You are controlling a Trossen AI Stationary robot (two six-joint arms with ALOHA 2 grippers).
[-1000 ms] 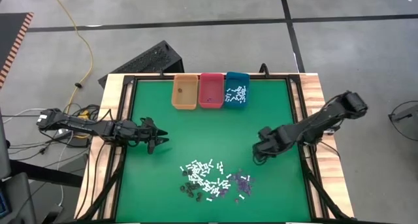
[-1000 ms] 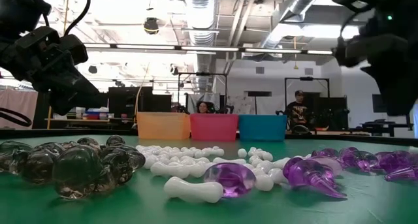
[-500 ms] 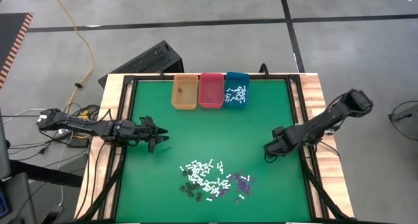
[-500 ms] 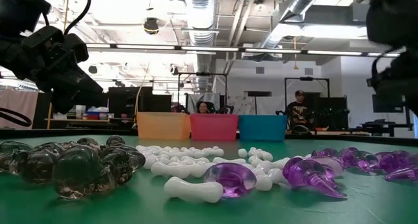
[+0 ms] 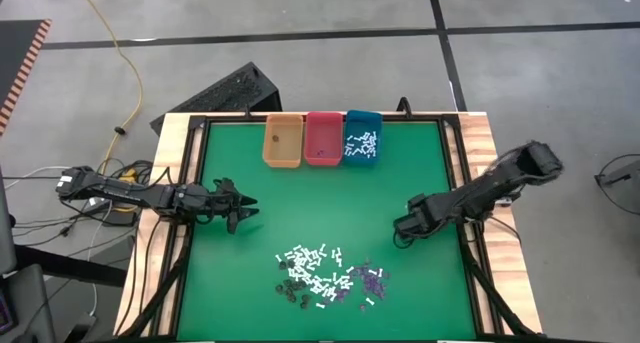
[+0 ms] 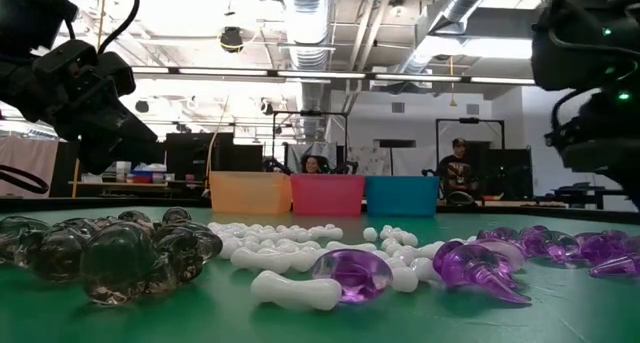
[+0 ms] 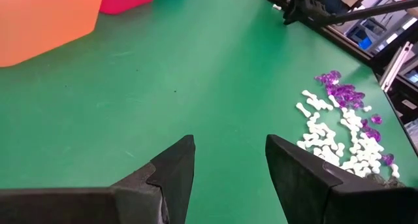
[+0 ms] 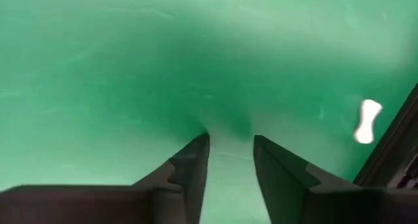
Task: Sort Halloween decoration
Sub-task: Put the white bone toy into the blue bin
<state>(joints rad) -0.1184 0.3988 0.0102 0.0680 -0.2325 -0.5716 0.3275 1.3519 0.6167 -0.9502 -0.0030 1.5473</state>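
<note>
Grey concrete floor (image 5: 300, 63); yellow cable (image 5: 128, 73) — ceiling ducts (image 6: 310, 8) overhead.

green table (image 5: 330, 193), orange bin (image 5: 283, 142), pink bin (image 5: 323, 139), teal bin (image 5: 362, 138)

three bins (image 5: 321, 140) at counter (image 5: 300, 203) 12 o'clock | decoration pile (image 5: 328, 276) at 6 | left end effector (image 5: 244, 215) at 9 | right end effector (image 5: 403, 229) at 3
</note>
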